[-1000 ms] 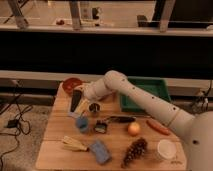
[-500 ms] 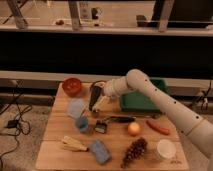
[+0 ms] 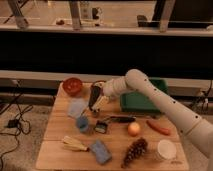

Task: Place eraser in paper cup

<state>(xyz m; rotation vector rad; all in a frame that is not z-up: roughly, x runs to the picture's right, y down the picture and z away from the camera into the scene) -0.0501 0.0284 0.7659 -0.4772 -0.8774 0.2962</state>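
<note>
In the camera view, the white arm reaches in from the right and ends in the tool [image 3: 97, 100], which hangs above the back-left part of the wooden counter [image 3: 52, 155], just in front of the red bowl [image 3: 73, 86] and left of the green tray [image 3: 140, 101]. The tool looks shut with no eraser seen in it, its slim dark finger held nearly upright and seemingly clear of the counter. The pickup therefore does not look done. What is left is the pickup, the carry and the release, since the paper cup [image 3: 166, 149] stands empty-looking at the front-right corner, well apart from the tool. The diagonal path toward it passes over a black-handled utensil [image 3: 120, 119], an apple [image 3: 133, 129] and a carrot [image 3: 158, 127], with a bunch of grapes [image 3: 134, 150] just beside the cup on its left. The eraser should therefore ride high enough to clear them all. Directly below the tool lie a pale blue cloth [image 3: 77, 107], a small blue cup [image 3: 83, 123] and a small metal cup [image 3: 101, 127]. The paper cup sits near the counter's front and right edges, so a nudge could push it off. Its rim is wide, but the eraser probably needs to go in end-first.
</note>
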